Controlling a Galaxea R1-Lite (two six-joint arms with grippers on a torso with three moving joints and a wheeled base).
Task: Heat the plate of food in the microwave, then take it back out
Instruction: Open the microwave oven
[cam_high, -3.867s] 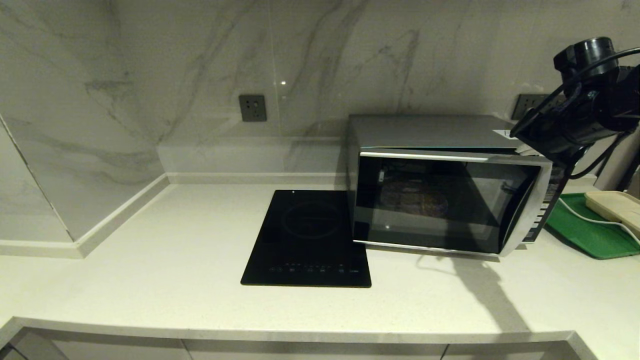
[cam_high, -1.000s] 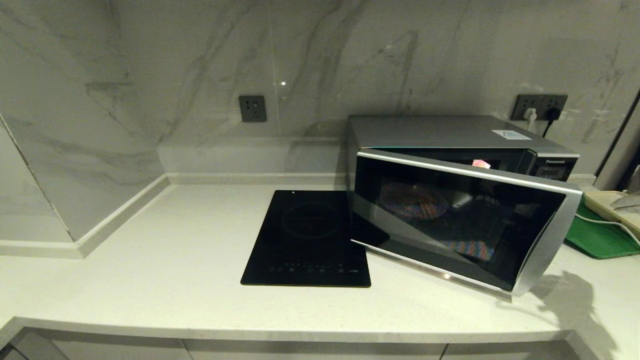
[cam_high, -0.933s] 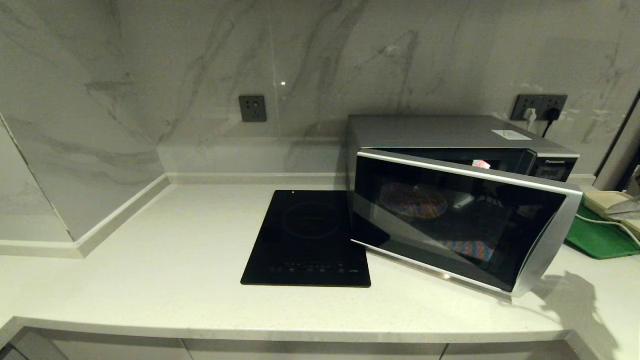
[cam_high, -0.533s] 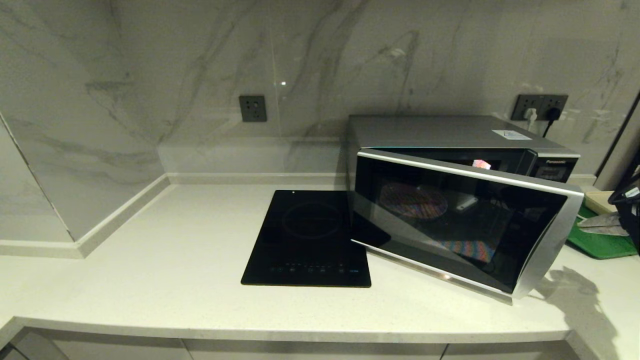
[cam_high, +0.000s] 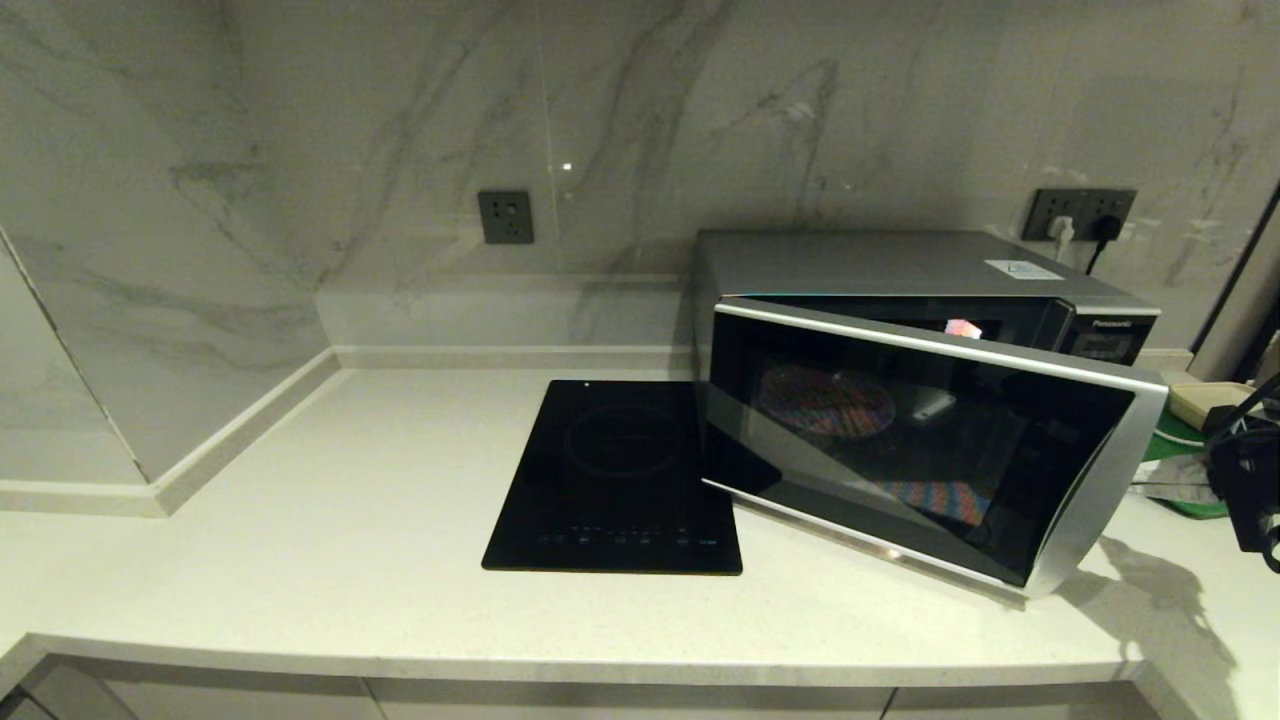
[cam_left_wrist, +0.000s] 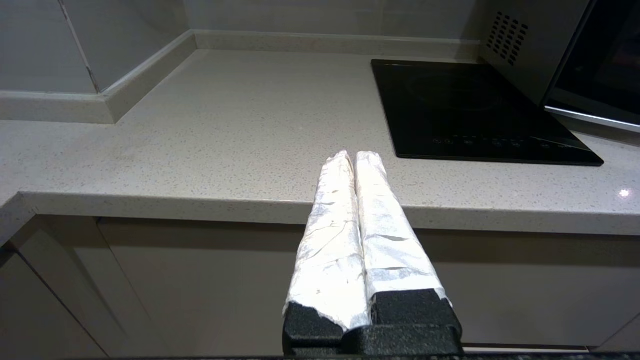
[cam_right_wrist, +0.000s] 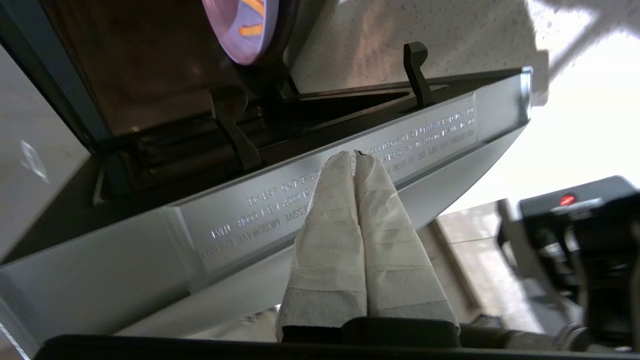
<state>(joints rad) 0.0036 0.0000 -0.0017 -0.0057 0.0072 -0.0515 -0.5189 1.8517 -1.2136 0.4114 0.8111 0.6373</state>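
Plate of food (cam_right_wrist: 245, 27): pale lilac plate with orange-yellow sticks, sitting inside the microwave's cavity; in the head view it shows only dimly through the door glass (cam_high: 825, 400).
Microwave (cam_high: 900, 265): silver Panasonic oven at the right of the countertop, against the marble wall, plugged into the wall socket (cam_high: 1085, 215) behind it.
Microwave door (cam_high: 925, 440): partly open, hinged at its left side, its free right edge swung out over the countertop; it stands between the robot and the plate.
Right gripper (cam_right_wrist: 356, 156): at the right edge of the head view, just beside the door's free edge; wrapped fingers (cam_right_wrist: 330, 210) pressed together with nothing between them, tips close to the door's inner rim with its raised lettering. Two black door latches (cam_right_wrist: 417, 75) stick up from that rim.
Left gripper (cam_left_wrist: 356, 157): parked low before the counter's front edge, fingers pressed together, empty.
Induction cooktop (cam_high: 620, 475): flat black glass, just left of the microwave; the door's hinge corner overlaps its right edge.
Green tray (cam_high: 1185, 470): right of the microwave, mostly hidden by the right arm, with a cream slab (cam_high: 1205, 400) on it.
Countertop (cam_high: 300, 540): pale speckled stone.
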